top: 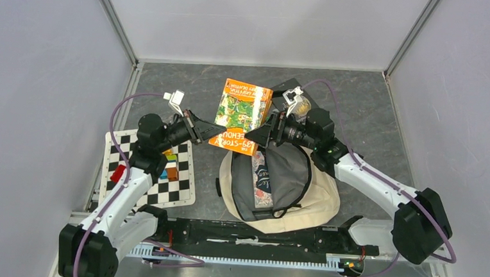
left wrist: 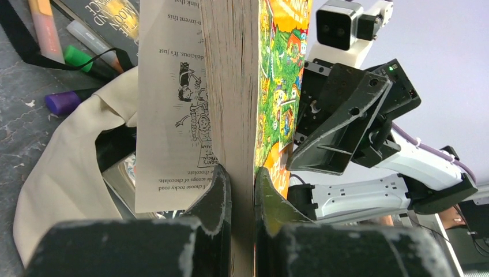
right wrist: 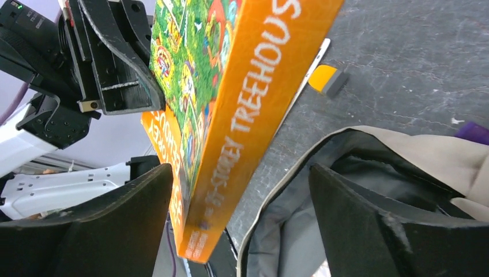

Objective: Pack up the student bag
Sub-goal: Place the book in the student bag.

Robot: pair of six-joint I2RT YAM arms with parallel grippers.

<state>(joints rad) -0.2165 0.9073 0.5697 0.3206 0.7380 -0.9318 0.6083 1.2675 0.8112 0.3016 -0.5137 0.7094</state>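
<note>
A large cream student bag (top: 319,204) lies on the grey table (top: 372,120), midway between the two arms and just beyond their bases. Its main compartment gapes open, showing grey lining. Above the bag's far end hangs an orange paperback book (top: 241,112) with a green illustrated cover. The left pincer (left wrist: 242,184) is pinching the book, its two fingers pressed together on the cover and the block of pages, while one loose page hangs free to the side. The right pincer (right wrist: 242,219) is spread wide. The book's orange spine sits between its fingers, close to one of them and well clear of the other. To the left of the bag lies a black-and-white checkered mat (top: 181,186) carrying small coloured blocks (top: 171,166). Beyond the bag, a green marker (left wrist: 81,57) and a purple marker (left wrist: 60,103) lie on the table.
</note>
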